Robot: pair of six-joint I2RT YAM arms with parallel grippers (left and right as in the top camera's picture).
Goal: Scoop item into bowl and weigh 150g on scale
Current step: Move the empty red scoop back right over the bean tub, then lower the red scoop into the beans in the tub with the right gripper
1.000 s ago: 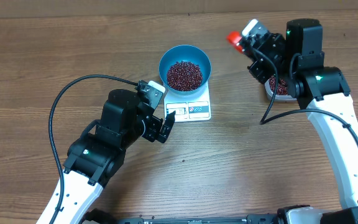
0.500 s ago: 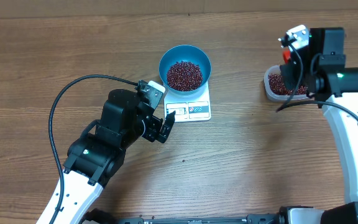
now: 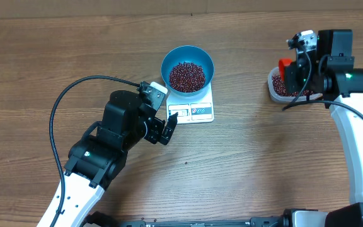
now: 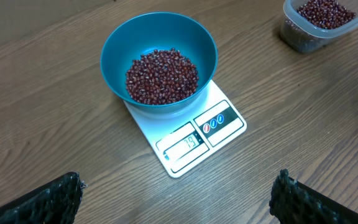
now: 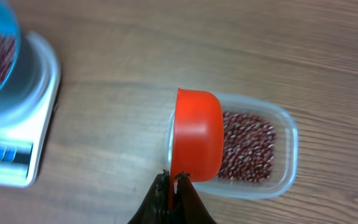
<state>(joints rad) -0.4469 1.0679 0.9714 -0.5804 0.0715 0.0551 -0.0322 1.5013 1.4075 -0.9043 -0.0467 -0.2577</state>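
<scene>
The blue bowl (image 3: 188,58) stands on the white scale (image 3: 194,111) and holds a pile of dark red beans (image 3: 187,75). My left gripper (image 3: 167,128) hovers open just in front of the scale, nothing between its fingers; its view shows the bowl (image 4: 117,56), the beans (image 4: 161,76) and the scale (image 4: 194,140). My right gripper (image 5: 174,186) is shut on the handle of the orange-red scoop (image 5: 197,134). The scoop hangs, back up, over the left end of the clear tub (image 5: 278,180) of beans (image 5: 247,146).
From above, the tub (image 3: 276,91) sits at the right, partly under my right gripper (image 3: 293,74) and the scoop (image 3: 285,64). A black cable (image 3: 74,88) loops over the table left of my left arm. The wood tabletop runs between the scale and the tub.
My right arm swung right with the scoop, from between bowl and tub to over the tub's left end. The left arm has not moved.
</scene>
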